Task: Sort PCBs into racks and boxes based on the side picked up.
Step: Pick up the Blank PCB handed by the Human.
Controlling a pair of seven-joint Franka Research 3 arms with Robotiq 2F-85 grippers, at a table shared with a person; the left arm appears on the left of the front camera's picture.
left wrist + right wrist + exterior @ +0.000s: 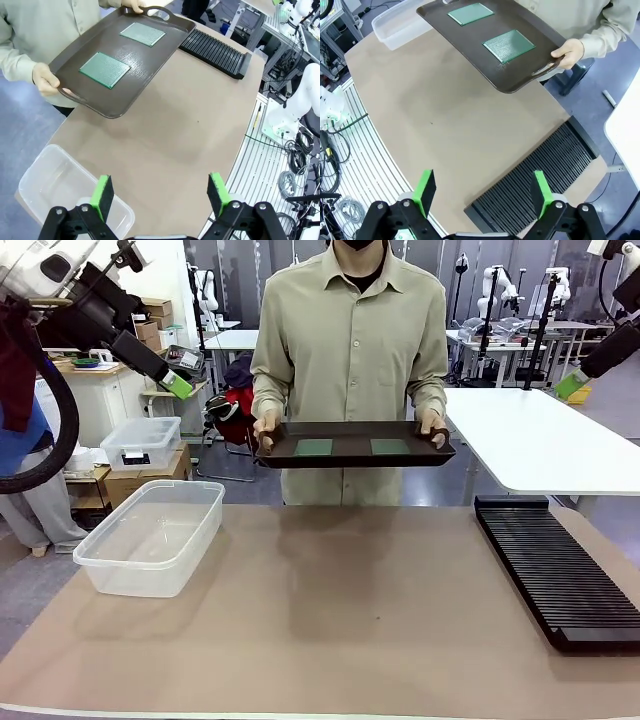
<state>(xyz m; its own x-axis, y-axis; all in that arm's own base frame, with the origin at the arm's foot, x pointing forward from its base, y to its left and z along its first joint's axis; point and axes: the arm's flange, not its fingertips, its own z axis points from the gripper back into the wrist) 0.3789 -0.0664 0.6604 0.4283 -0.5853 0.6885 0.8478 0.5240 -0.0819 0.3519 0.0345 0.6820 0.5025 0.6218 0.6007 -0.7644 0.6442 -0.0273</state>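
Two green PCBs [315, 447] [391, 447] lie flat on a dark brown handled tray [353, 430] that a person holds in both hands above the table's far edge. The clear tub [150, 535] stands at the table's left with nothing in it, and the long black slotted rack [555, 565] lies at the right. My left gripper [162, 195] is open, high above the tub [55, 185], with the PCBs [104, 69] [142, 34] far ahead. My right gripper [482, 192] hangs open over the rack [540, 175], well short of the tray [470, 40].
A smaller lidded clear box [140, 443] sits on cartons beyond the table at the left. A white table [540, 435] stands behind the rack at the right. The brown tabletop [350, 610] between tub and rack is bare.
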